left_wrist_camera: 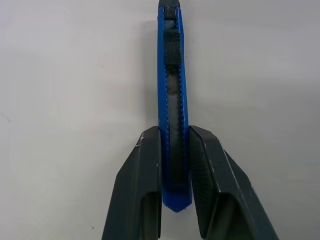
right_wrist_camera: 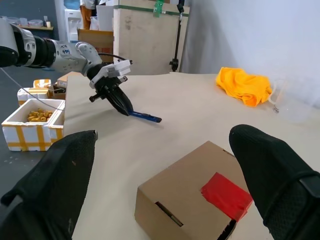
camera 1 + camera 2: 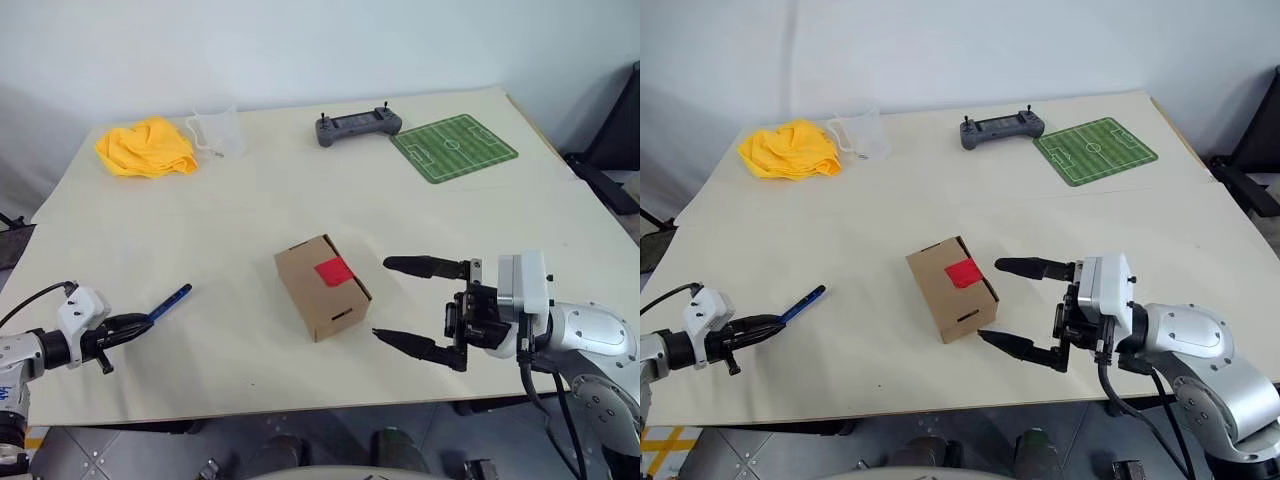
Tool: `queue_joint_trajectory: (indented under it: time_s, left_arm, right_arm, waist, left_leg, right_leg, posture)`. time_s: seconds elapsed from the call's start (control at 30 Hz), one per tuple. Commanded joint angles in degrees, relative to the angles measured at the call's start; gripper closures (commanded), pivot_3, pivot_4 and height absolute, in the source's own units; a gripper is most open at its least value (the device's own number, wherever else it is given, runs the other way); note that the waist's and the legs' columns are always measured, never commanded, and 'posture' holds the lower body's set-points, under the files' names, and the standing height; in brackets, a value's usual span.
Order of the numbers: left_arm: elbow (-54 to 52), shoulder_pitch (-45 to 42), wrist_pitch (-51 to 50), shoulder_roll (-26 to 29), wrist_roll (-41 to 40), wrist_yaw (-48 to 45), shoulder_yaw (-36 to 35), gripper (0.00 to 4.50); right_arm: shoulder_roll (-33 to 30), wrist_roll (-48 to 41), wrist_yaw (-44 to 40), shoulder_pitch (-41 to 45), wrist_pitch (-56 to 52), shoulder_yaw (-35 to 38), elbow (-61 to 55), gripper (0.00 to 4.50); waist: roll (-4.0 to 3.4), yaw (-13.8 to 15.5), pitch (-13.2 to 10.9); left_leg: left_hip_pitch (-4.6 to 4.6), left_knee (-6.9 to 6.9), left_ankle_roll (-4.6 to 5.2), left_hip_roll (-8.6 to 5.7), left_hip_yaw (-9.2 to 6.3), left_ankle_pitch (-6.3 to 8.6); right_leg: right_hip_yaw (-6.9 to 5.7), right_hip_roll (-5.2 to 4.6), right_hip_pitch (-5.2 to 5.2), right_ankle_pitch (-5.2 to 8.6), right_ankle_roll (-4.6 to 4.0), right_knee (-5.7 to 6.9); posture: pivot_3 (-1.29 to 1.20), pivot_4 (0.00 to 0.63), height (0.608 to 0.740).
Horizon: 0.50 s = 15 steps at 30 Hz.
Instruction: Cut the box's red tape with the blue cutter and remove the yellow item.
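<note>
Cream tabletop [image 3: 250,200] against a plain pale wall, pretty tidy setup. Dead centre of the frame sits the box [image 3: 322,287], closed, with the red tape [image 3: 333,270] facing up, so it's easy to get at from above.

Lower left, the left gripper [image 3: 128,326] has its fingers [image 1: 145,185] pinched onto the blade end of the blue cutter [image 3: 170,302], leaving the tail of the tool sticking out. It looks like it's resting on or barely off the table, can't quite tell.

Lower right, the right gripper [image 3: 408,303] is spread wide with nothing in it, parked just beside the box, my guess is to steady it for the cut.

No sign of the yellow item, probably inside. That yellow cloth [image 3: 147,147] upper left isn't it.
</note>
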State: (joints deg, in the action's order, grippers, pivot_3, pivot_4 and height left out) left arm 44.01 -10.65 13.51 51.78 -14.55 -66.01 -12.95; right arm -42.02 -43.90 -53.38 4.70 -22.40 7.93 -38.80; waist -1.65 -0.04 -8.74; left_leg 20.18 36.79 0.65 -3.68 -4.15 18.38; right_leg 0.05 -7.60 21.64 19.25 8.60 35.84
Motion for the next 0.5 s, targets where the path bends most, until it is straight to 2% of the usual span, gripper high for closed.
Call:
queue_joint_trajectory:
  time_s: [0.03, 0.13, 0.27, 0.43, 0.5]
  left_arm:
    - [-2.07, 1.51, -1.12, -1.06, -0.49, -6.95, 2.65, 4.04]
    - [-16.07, 3.42, -9.47, 0.56, -7.18, -14.32, 2.74, 4.04]
    - [-37.26, 7.24, -21.23, 6.74, -8.97, -19.28, 7.37, 4.04]
    - [-52.65, 6.56, -28.76, 8.05, -8.75, -17.29, 11.79, 4.04]
    - [-59.61, 4.57, -30.71, 5.99, -5.42, -14.31, 16.88, 4.04]
  right_arm:
    - [-0.78, -0.87, -0.95, -0.32, 0.91, 1.93, -0.83, 0.00]
    - [-1.58, -1.70, -1.62, -0.69, 0.52, 3.14, -0.60, 0.00]
    - [-3.39, -5.11, -1.79, -1.69, -1.73, 6.15, -1.00, 0.00]
    - [-6.75, -8.33, -2.28, -6.61, -4.97, 9.17, -4.07, 0.00]
    - [-7.79, -9.11, -0.68, -11.49, -7.27, 10.40, -6.96, 0.00]
  waist:
    - [0.15, 0.10, -0.09]
    - [0.54, 0.17, -0.33]
    - [1.36, -0.05, -0.75]
    - [1.32, 0.03, -0.79]
    - [1.30, 0.22, -0.80]
  left_leg:
    - [0.01, 0.00, 0.00, 0.00, 0.00, 0.00]
    - [0.19, 0.18, -0.05, 0.00, -0.04, 0.07]
    - [0.54, 0.32, -0.07, 0.02, -0.31, 0.30]
    - [1.28, 0.24, -0.10, 0.12, -0.59, 0.45]
    - [1.49, 0.23, -0.09, 0.13, -0.60, 0.48]
  right_leg:
    - [0.00, 0.00, 0.00, 0.00, 0.00, 0.00]
    - [0.09, -0.04, -0.01, 0.00, 0.00, -0.15]
    - [0.18, -0.11, 0.00, -0.03, -0.04, -0.50]
    - [-0.18, 0.07, 0.63, -0.09, -0.22, -0.47]
    - [-0.36, 0.09, 0.85, -0.07, -0.25, -0.37]
  posture:
    - [0.00, 0.150, 0.740]
    - [0.00, 0.150, 0.740]
    - [0.00, 0.150, 0.740]
    - [0.00, 0.150, 0.740]
    - [0.00, 0.150, 0.740]
